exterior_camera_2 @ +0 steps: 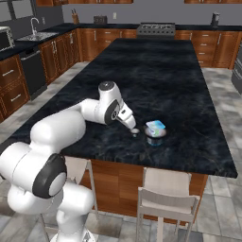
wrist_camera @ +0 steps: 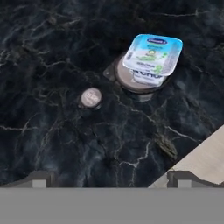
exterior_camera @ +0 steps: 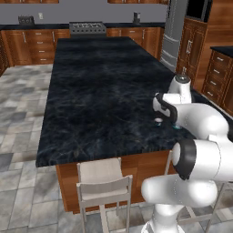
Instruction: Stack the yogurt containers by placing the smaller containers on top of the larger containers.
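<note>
Claw (wrist_camera: 112, 179): spread wide, nothing gripped.
Small tub (wrist_camera: 152, 54): seen stacked on larger tub (wrist_camera: 127, 79).
Worktop (wrist_camera: 52, 52): tiny round pot (wrist_camera: 91, 97) seen beside.

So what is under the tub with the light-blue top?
The blue-topped tub sits on a wider round container, whose brownish lid shows around it. The lid's middle and the counter beneath are covered.

The blue-topped tub (wrist_camera: 152, 55) hides most of the larger container (wrist_camera: 131, 81) beneath.
</note>
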Robot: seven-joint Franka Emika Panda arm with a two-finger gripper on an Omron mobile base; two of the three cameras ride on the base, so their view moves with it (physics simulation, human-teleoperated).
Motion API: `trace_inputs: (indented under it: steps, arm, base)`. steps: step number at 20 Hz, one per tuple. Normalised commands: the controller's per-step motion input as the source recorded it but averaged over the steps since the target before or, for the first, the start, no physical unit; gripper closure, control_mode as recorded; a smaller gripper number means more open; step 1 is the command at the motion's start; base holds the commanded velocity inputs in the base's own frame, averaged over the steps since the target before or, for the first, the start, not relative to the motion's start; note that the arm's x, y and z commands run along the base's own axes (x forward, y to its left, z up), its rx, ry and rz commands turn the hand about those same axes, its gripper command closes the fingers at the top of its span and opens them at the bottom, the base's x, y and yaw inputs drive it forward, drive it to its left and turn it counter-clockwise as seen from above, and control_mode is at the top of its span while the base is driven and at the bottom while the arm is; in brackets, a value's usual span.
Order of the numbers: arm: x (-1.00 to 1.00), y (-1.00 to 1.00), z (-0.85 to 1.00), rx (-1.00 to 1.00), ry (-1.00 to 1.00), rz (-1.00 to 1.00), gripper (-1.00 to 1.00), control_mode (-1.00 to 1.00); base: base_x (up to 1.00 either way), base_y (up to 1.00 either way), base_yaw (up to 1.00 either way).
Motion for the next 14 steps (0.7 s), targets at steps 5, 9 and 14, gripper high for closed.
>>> trace_inputs:
  steps: [5, 9, 14]
  arm:
    - [0.08, 0.06, -0.02, 0.01, 0.00, -0.17, -1.00, -1.00]
    - [0.00, 0.00, 0.00, 0.04, 0.00, -0.17, -1.00, -1.00]
    - [0.00, -0.02, 0.00, 0.11, 0.00, -0.11, -1.00, -1.00]
  base:
    - [0.00, 0.00, 0.00]
    - [0.00, 0.00, 0.00]
    - [0.00, 0.00, 0.00]
